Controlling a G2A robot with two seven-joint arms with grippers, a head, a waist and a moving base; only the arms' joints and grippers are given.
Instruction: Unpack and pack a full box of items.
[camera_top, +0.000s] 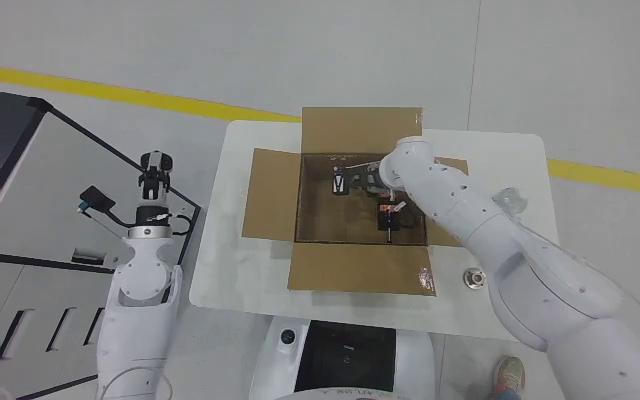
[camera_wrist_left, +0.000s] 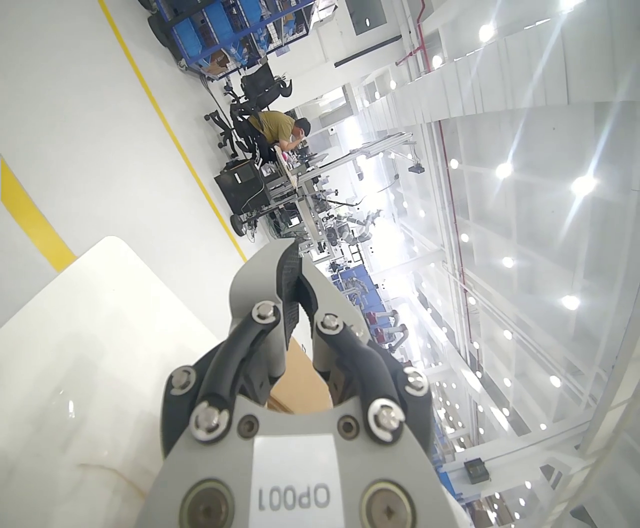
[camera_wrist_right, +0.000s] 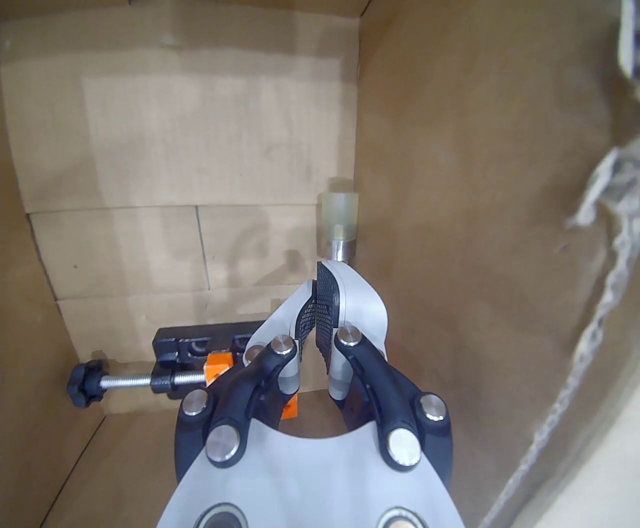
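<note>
Jaws pinched together, empty — right gripper (camera_wrist_right: 320, 295) inside the box (camera_top: 272, 195), left gripper (camera_wrist_left: 295, 285) off-table. Clamp (camera_wrist_right: 170, 347) and capped cylinder (camera_wrist_right: 339, 220) lie inside — unpacking looks unfinished.

white surface carrying an open box and two small pieces

the surface (camera_top: 250, 280) is white with rounded corners and stands on a pale floor (camera_top: 150, 50) crossed by a yellow line (camera_top: 120, 93). a cardboard box (camera_top: 360, 268) sits about mid-surface, a little toward the left, with its flaps open. the near and side flaps spread outward and the far one stands more upright. right of the box, near the front edge, a small round metal piece (camera_top: 472, 278) lies on the bare top, apart from the box. further back on the right is a small pale piece (camera_top: 510, 197), too small to make out.
</note>
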